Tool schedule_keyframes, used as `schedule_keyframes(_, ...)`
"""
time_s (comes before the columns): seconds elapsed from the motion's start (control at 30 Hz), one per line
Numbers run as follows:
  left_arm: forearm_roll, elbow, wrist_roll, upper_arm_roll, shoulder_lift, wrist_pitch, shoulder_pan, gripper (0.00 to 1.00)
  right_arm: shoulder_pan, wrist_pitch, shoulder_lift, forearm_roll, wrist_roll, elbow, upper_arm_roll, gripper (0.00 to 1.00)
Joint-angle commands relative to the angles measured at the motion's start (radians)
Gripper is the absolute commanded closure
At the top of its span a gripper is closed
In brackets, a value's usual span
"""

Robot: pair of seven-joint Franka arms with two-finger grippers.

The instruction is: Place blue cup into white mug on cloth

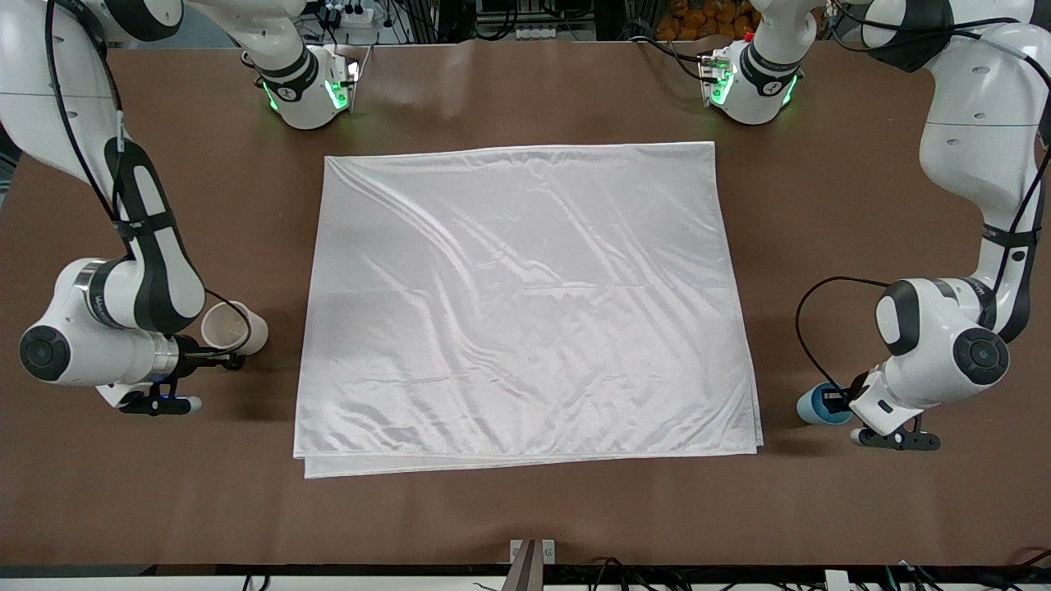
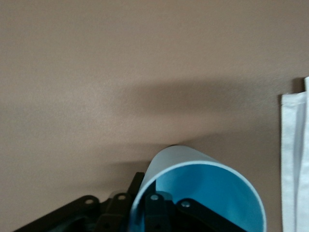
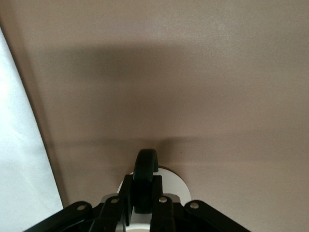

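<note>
The white cloth (image 1: 525,304) lies flat in the middle of the brown table, folded double and wrinkled. My left gripper (image 1: 837,400) is shut on the rim of the blue cup (image 1: 814,405), one finger inside and one outside. It holds the cup tipped on its side, low over the bare table beside the cloth's edge at the left arm's end. In the left wrist view the cup (image 2: 212,188) fills the space at my gripper (image 2: 146,193). My right gripper (image 1: 215,358) is shut on the black handle (image 3: 146,169) of the white mug (image 1: 234,328). The mug is tipped, low over the table beside the cloth's edge at the right arm's end.
The bare brown table (image 1: 525,509) surrounds the cloth on all sides. The cloth's edge shows in the left wrist view (image 2: 295,159) and in the right wrist view (image 3: 19,145). The arm bases stand along the table's back edge.
</note>
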Motion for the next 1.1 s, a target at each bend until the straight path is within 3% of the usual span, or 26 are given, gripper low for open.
schedule_keyframes(0.0,0.024,0.01,-0.004,0.005,0.01,0.006,-0.021,1.0,0.003,-0.052,-0.031,-0.013,-0.012,0.01,0.01,1.0)
schedule_keyframes(0.47,0.048,0.013,-0.007,-0.006,-0.098,-0.039,-0.032,1.0,0.062,-0.137,-0.108,-0.002,0.037,0.025,0.011,1.0)
schedule_keyframes(0.87,0.03,0.016,-0.007,-0.067,-0.288,-0.238,-0.058,1.0,0.21,-0.151,-0.105,0.007,0.344,0.083,0.013,1.0)
schedule_keyframes(1.07,-0.01,0.016,-0.007,-0.104,-0.355,-0.301,-0.053,1.0,0.29,-0.148,-0.089,0.111,0.49,0.12,0.011,1.0)
